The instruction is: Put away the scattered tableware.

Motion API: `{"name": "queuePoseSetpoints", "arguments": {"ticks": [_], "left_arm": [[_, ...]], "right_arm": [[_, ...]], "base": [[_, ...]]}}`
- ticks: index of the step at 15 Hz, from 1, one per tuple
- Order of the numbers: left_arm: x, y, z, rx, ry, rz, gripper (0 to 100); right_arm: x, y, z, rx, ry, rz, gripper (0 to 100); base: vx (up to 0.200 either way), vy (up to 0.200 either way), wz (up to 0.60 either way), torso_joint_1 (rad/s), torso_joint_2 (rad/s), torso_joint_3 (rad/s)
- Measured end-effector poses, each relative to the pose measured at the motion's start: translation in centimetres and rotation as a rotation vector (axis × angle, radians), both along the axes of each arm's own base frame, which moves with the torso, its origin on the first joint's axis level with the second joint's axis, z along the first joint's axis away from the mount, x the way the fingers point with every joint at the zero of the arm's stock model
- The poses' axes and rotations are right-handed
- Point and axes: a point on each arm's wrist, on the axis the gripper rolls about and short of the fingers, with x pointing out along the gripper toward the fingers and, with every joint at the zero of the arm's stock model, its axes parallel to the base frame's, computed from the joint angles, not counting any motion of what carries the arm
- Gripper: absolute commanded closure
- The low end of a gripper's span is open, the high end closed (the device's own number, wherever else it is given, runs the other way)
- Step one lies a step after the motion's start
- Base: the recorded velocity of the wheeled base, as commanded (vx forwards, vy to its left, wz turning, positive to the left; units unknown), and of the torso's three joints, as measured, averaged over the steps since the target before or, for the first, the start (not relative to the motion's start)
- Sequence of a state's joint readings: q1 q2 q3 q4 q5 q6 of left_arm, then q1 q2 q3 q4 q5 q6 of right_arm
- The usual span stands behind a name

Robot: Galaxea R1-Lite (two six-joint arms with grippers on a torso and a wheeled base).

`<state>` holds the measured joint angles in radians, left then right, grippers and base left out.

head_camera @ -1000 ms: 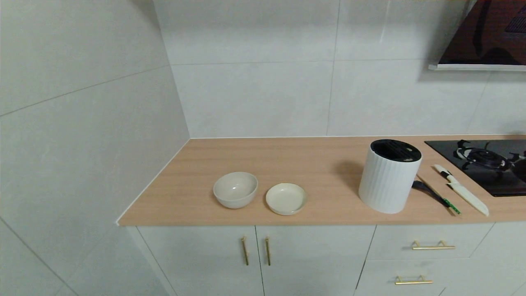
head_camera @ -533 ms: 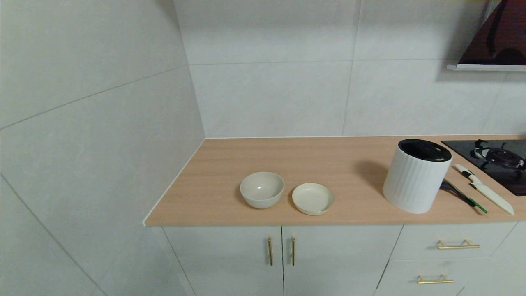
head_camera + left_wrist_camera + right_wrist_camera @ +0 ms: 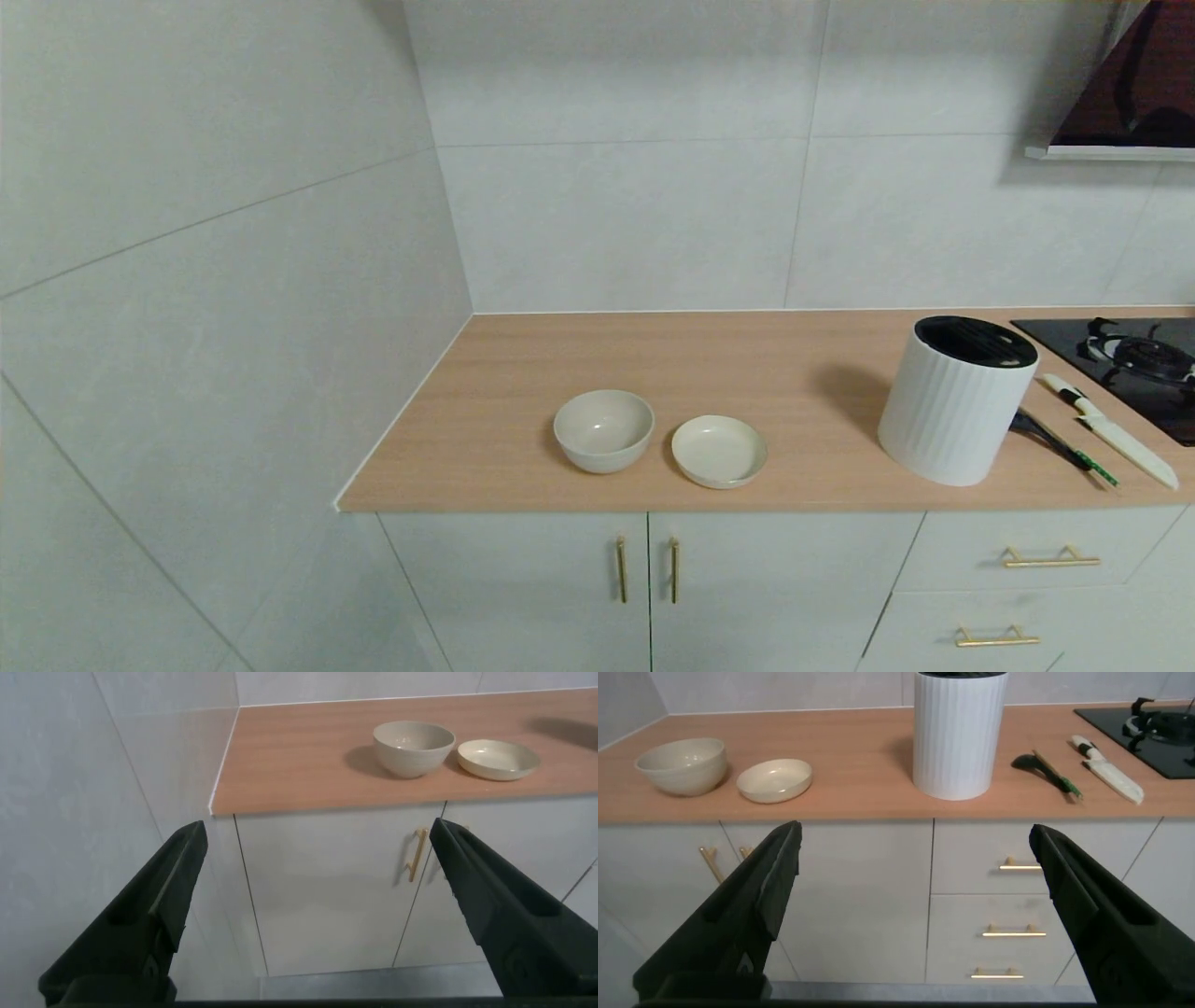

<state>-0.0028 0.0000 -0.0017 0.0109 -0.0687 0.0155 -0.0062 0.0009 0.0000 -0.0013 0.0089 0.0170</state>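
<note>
A cream bowl (image 3: 603,429) (image 3: 413,747) (image 3: 681,764) and a shallow cream dish (image 3: 719,451) (image 3: 497,759) (image 3: 774,778) sit side by side near the wooden counter's front edge. To their right stands a white ribbed holder with a black slotted top (image 3: 956,399) (image 3: 959,730). Beside it lie a black spoon with a green-tipped handle (image 3: 1061,445) (image 3: 1048,771) and a white-bladed knife (image 3: 1112,431) (image 3: 1106,767). My left gripper (image 3: 313,905) and right gripper (image 3: 915,905) are open, held low in front of the cabinets, short of the counter.
The wooden counter (image 3: 747,373) meets a tiled wall at its left end and at the back. A black gas hob (image 3: 1134,359) (image 3: 1148,728) lies at the far right. White cabinet doors and drawers with brass handles (image 3: 646,569) are below.
The head camera has panned left, so everything shifted right in the picture. The objects on the counter have not moved.
</note>
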Motion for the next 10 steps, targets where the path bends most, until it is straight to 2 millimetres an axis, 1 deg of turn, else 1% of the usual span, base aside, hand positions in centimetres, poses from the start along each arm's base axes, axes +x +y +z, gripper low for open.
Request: {"name": "queuePoseSetpoints", "arguments": {"ticks": [4, 7, 10], "left_arm": [[0.00, 0.00, 0.00, 0.000, 0.000, 0.000, 0], [0.00, 0.00, 0.00, 0.000, 0.000, 0.000, 0], [0.00, 0.00, 0.00, 0.000, 0.000, 0.000, 0]], "right_arm": [[0.00, 0.00, 0.00, 0.000, 0.000, 0.000, 0], [0.00, 0.00, 0.00, 0.000, 0.000, 0.001, 0], [0.00, 0.00, 0.00, 0.000, 0.000, 0.000, 0]], "base": [[0.000, 0.000, 0.00, 0.000, 0.00, 0.000], [0.000, 0.000, 0.00, -0.134, 0.30, 0.157], [0.000, 0.000, 0.00, -0.183, 0.38, 0.204]]}}
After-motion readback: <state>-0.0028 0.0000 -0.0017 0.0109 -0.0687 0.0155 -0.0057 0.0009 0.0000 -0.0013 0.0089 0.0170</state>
